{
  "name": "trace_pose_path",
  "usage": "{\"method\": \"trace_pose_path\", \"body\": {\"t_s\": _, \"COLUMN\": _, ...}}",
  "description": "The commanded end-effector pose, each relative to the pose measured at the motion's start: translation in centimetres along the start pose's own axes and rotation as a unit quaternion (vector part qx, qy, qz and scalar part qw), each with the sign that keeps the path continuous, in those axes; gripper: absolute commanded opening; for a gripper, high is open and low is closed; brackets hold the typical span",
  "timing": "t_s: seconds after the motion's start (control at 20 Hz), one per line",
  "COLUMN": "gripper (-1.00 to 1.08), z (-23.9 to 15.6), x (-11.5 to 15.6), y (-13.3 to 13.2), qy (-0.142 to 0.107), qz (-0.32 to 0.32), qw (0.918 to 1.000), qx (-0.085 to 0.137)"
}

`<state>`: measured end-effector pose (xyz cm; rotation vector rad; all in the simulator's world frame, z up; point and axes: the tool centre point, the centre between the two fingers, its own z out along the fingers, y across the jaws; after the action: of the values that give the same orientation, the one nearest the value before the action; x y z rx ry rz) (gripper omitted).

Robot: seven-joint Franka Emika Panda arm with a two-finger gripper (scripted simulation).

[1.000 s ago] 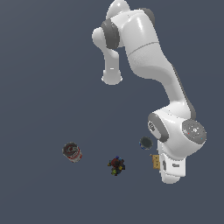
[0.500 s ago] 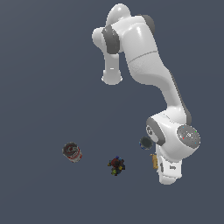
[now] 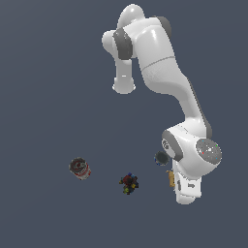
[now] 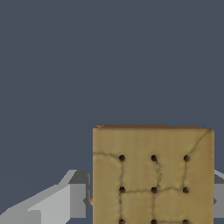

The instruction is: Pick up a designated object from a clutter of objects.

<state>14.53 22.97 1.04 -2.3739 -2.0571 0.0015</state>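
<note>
The designated object point(image 4: 153, 175), a tan wooden block with a grid of dark holes, fills the lower middle and right of the wrist view near the camera. My gripper point(image 4: 153, 202) is shut on it, one grey finger point(image 4: 72, 200) against one side edge and the other finger point(image 4: 218, 192) against the opposite edge. In the exterior view the block point(image 3: 170, 178) shows only as a thin orange sliver beside the white hand point(image 3: 187, 190), which hides the fingertips. It sits at the exterior view's right end of the clutter of objects.
A dark round cup point(image 3: 161, 158) lies just beside the arm's wrist. A multicoloured lump point(image 3: 129, 183) sits to the exterior view's left of the hand, and a red-and-white can point(image 3: 80, 168) lies farther left. The floor is plain dark grey.
The wrist and hand shifted slightly down and toward the exterior view's left a second ago, then nearly stopped. The can, lump and cup have not moved.
</note>
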Motion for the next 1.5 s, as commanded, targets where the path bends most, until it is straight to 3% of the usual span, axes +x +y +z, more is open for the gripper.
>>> {"method": "trace_pose_path", "body": {"t_s": 0.0, "gripper": -1.00, "z": 0.0, "x": 0.0, "y": 0.0, "qy": 0.000, "qz": 0.000, "qw": 1.0000, "qx": 0.000}}
{"method": "trace_pose_path", "body": {"t_s": 0.35, "gripper": -1.00, "z": -1.0, "x": -1.1, "y": 0.0, "qy": 0.000, "qz": 0.000, "qw": 1.0000, "qx": 0.000}}
{"method": "trace_pose_path", "body": {"t_s": 0.7, "gripper": -1.00, "z": -3.7, "x": -4.2, "y": 0.0, "qy": 0.000, "qz": 0.000, "qw": 1.0000, "qx": 0.000}}
{"method": "trace_pose_path", "body": {"t_s": 1.45, "gripper": -1.00, "z": -15.5, "x": -17.4, "y": 0.0, "qy": -0.001, "qz": 0.000, "qw": 1.0000, "qx": 0.000}}
